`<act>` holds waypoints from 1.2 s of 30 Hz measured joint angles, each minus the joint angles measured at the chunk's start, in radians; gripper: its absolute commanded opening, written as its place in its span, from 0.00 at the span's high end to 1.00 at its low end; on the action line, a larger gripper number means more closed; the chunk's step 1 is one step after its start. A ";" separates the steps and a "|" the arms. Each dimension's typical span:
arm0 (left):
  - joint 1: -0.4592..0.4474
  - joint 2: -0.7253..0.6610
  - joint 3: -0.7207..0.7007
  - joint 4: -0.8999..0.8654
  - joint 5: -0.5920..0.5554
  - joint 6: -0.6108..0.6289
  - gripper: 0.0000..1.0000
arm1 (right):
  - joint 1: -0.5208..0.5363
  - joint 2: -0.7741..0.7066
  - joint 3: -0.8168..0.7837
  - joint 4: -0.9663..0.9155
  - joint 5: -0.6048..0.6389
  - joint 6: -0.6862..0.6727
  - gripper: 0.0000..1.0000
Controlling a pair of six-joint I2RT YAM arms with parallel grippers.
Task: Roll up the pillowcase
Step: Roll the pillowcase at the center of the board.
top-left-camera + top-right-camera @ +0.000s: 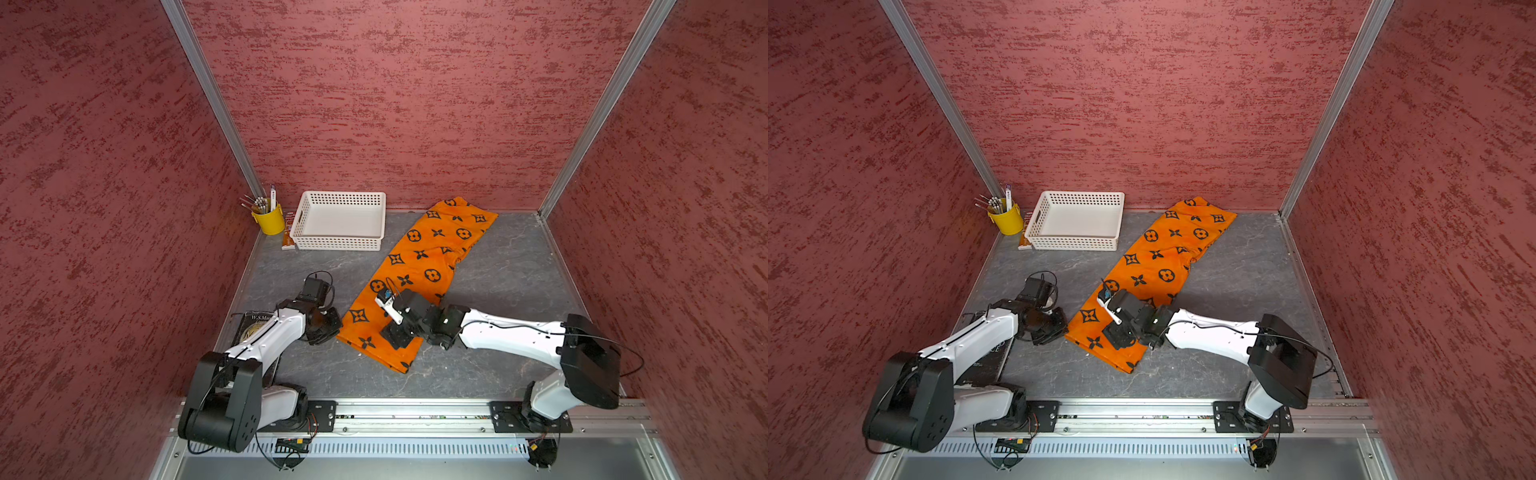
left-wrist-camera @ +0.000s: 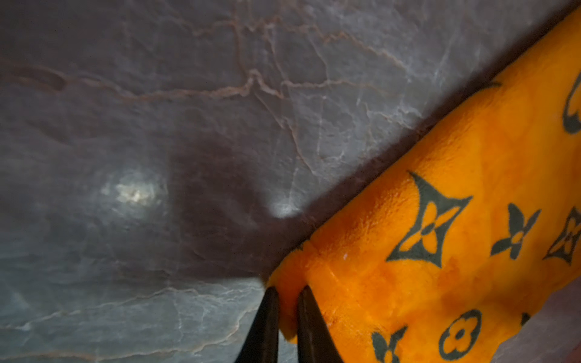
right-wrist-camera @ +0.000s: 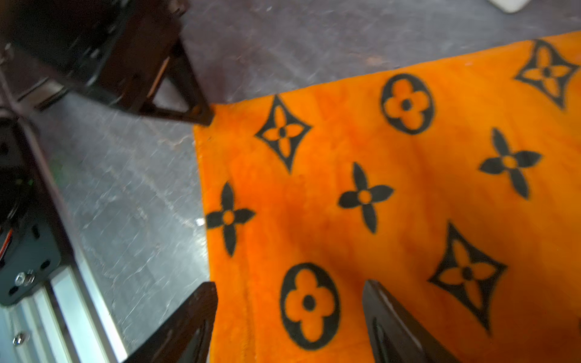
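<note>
An orange pillowcase (image 1: 419, 266) printed with black flowers lies stretched out diagonally on a grey table (image 1: 498, 291). It runs from the back wall, near a white basket (image 1: 338, 243), toward the front. The left gripper (image 2: 288, 292) is pinched tight on its front left corner. The right gripper (image 3: 287, 290) hangs over the front end, jaws spread apart.

Bright, even light is filling both top views, the red walls (image 1: 415, 104) flaring outward at the edges. In the left wrist view the gray tabletop (image 2: 157, 94) is lying dim, a dark shadow pooling between two glare spots. The right wrist view is smearing, the pillowcase (image 3: 408, 204) glowing softly blurred.
</note>
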 measured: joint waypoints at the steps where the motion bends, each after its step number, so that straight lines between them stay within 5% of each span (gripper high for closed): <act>1: 0.002 0.000 -0.003 0.004 0.000 0.001 0.91 | 0.029 0.005 -0.010 0.011 0.008 -0.023 0.24; 5: 0.010 0.001 -0.008 0.011 0.001 0.003 0.91 | 0.113 0.079 0.012 0.038 0.034 -0.097 0.40; 19: 0.034 -0.006 -0.030 0.023 0.020 -0.012 0.71 | 0.163 0.306 0.077 0.112 0.108 -0.264 0.60; 21: 0.039 -0.015 -0.036 0.023 0.026 -0.016 0.63 | 0.163 0.314 0.078 0.127 0.118 -0.275 0.64; 25: 0.059 -0.054 -0.041 0.017 0.044 -0.040 0.30 | 0.163 0.329 0.078 0.163 0.134 -0.282 0.83; 30: 0.111 -0.175 -0.041 -0.011 0.064 -0.076 0.06 | 0.163 0.333 0.082 0.162 0.137 -0.277 1.00; 36: 0.187 -0.327 -0.021 -0.090 0.060 -0.103 0.06 | 0.161 0.322 0.105 0.112 0.112 -0.255 1.00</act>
